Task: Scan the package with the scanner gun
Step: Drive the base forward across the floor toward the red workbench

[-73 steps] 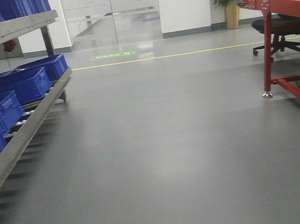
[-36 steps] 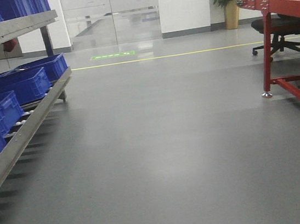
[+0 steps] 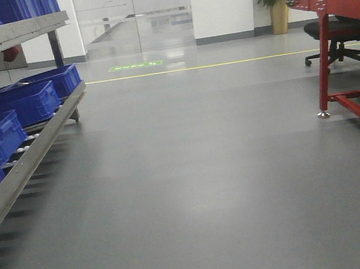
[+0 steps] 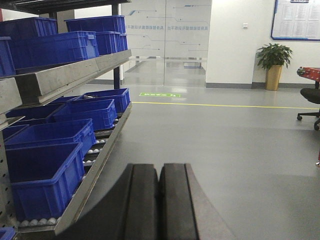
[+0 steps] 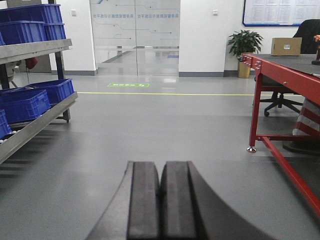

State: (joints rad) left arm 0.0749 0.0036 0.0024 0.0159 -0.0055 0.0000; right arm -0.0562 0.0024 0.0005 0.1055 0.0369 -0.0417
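You're looking at a plain grey floor with a thin yellow line and a bright green marking. The crates are deep blue and the rack is dull grey metal. The table is bright red, the chair black. The package reads tan, with a white label. Green plant, golden-tan pot, white wall. You've got red-and-white stripes on the object under the table. The left gripper and right gripper are both black.

I'm seeing a smooth grey floor with a soft sheen, glossy blue plastic bins, dull bare metal rack, red painted metal table, matt tan cardboard box, frosted glass doors
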